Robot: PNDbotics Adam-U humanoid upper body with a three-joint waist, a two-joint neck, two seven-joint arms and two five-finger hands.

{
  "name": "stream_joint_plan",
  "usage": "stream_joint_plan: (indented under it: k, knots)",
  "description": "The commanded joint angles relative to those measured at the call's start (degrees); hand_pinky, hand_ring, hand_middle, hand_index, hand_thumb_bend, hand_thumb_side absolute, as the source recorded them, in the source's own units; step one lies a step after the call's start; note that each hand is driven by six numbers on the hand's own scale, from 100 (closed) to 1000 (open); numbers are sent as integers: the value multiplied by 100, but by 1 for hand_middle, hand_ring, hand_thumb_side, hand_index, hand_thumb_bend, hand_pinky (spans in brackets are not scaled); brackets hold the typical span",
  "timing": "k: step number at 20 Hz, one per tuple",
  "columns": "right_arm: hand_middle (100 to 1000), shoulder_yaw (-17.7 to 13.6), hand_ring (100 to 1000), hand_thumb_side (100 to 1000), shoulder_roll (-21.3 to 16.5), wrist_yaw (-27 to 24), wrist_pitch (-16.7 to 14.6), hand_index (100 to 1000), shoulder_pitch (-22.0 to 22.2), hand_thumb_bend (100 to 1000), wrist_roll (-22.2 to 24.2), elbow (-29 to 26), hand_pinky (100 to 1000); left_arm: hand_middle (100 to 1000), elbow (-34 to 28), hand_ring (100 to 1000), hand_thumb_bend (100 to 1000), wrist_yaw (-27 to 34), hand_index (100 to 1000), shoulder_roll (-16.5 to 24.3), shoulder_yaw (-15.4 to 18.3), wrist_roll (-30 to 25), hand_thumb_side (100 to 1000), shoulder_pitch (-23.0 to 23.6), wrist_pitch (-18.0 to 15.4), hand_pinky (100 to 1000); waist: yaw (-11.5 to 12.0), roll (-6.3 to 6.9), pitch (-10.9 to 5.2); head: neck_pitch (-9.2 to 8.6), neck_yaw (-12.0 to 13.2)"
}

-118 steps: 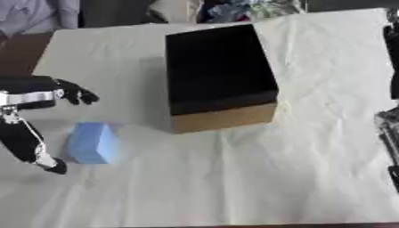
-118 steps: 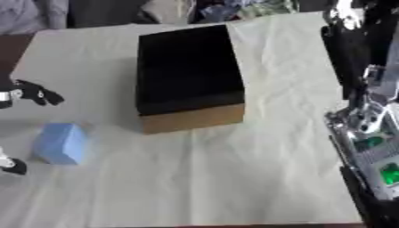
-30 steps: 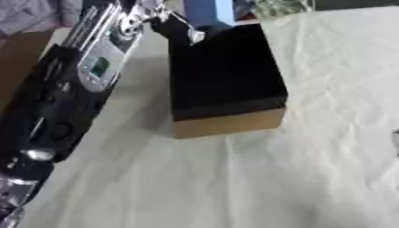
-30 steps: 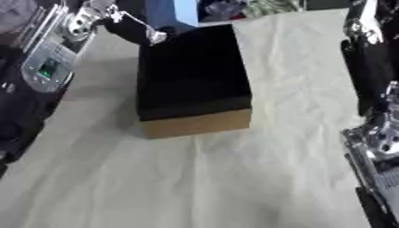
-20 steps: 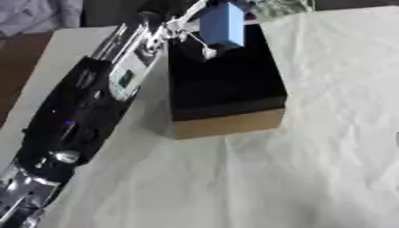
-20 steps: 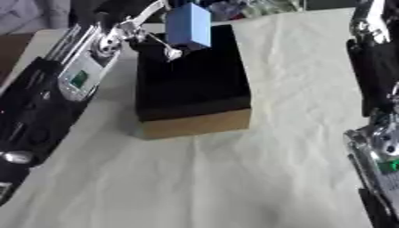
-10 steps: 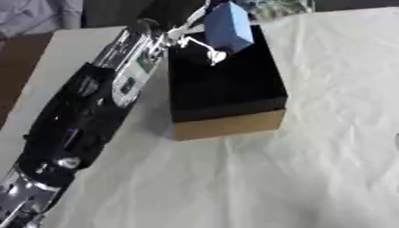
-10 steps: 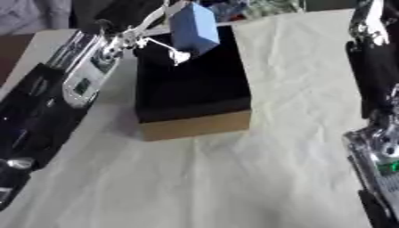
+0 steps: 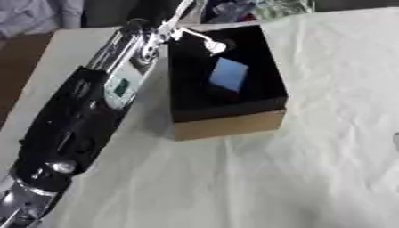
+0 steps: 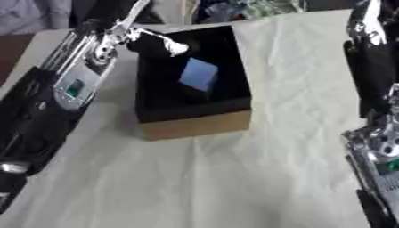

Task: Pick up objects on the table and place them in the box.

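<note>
The box (image 9: 227, 127) stands at the table's middle back, black inside with a tan cardboard front wall. A light blue block (image 9: 228, 75) lies tilted inside it, free of any hand. My left arm stretches from the lower left up to the box's far left corner. My left hand (image 9: 192, 36) hovers there over the box's rim, open, with a pale fingertip (image 9: 216, 45) pointing toward the block and a gap between them. My right arm (image 10: 372, 71) runs down the right edge of the right eye view; its hand shows at the upper right.
A creased white cloth (image 9: 311, 178) covers the table. Mixed clutter (image 9: 257, 8) lies along the far edge behind the box. A brown surface (image 9: 19, 62) shows beyond the cloth's left edge. Bare cloth spreads in front of and right of the box.
The left hand held the blue block above the box; now the block lies inside the box and the hand has let go.
</note>
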Motion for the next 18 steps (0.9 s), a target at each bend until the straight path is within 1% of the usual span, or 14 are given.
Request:
stream_joint_plan:
  k: [1, 2, 3, 4, 5, 6, 7, 9, 12, 18]
  knots:
    - [590, -66, 813, 469, -70, 13, -2, 784, -37, 100, -35, -87, 854, 789, -534, 788, 514, 549, 957, 279, 237, 379, 379, 45, 202, 925, 48, -47, -177, 52, -69]
    - [590, -76, 813, 468, -77, 21, -2, 784, -25, 100, -41, -87, 854, 782, -695, 780, 441, 735, 943, 358, 281, 431, 390, 118, 285, 925, 72, -49, -190, 69, -93]
    - [591, -89, 813, 468, -85, 30, -3, 784, -12, 100, -51, -87, 854, 778, -867, 774, 384, 923, 937, 444, 339, 483, 399, 206, 368, 925, 105, -52, -207, 92, -127]
    - [591, -102, 813, 467, -92, 40, -4, 784, 0, 100, -60, -87, 854, 775, -1058, 770, 346, 1136, 934, 542, 402, 536, 407, 307, 452, 926, 137, -56, -222, 114, -159]
    - [591, -112, 812, 466, -96, 49, -7, 784, 9, 100, -68, -87, 854, 770, -1245, 763, 280, 1342, 931, 651, 469, 588, 413, 409, 538, 927, 170, -61, -238, 139, -193]
    - [591, -123, 812, 466, -100, 59, -9, 784, 17, 100, -75, -87, 854, 769, -1438, 761, 265, 1533, 930, 770, 535, 636, 413, 513, 622, 927, 195, -67, -250, 157, -223]
    - [591, -136, 812, 465, -106, 70, -10, 784, 26, 100, -83, -87, 853, 764, -1622, 754, 212, 1712, 927, 885, 602, 662, 430, 625, 706, 932, 224, -74, -265, 175, -257]
    - [592, -161, 811, 464, -107, 90, -15, 784, 40, 100, -101, -87, 853, 763, -2009, 751, 177, 2072, 926, 1095, 743, 664, 442, 858, 858, 940, 275, -89, -290, 204, -297]
    - [592, -179, 811, 463, -94, 108, -17, 784, 50, 100, -116, -87, 853, 760, -2538, 745, 148, 2564, 922, 1311, 930, 696, 450, 1178, 1010, 943, 332, -121, -312, 206, -344]
    - [593, -210, 811, 462, -76, 129, -19, 783, 44, 100, -134, -87, 852, 743, -3386, 720, 104, 3534, 910, 1511, 1273, 949, 493, 1799, 1231, 949, 391, -176, -331, 177, -412]
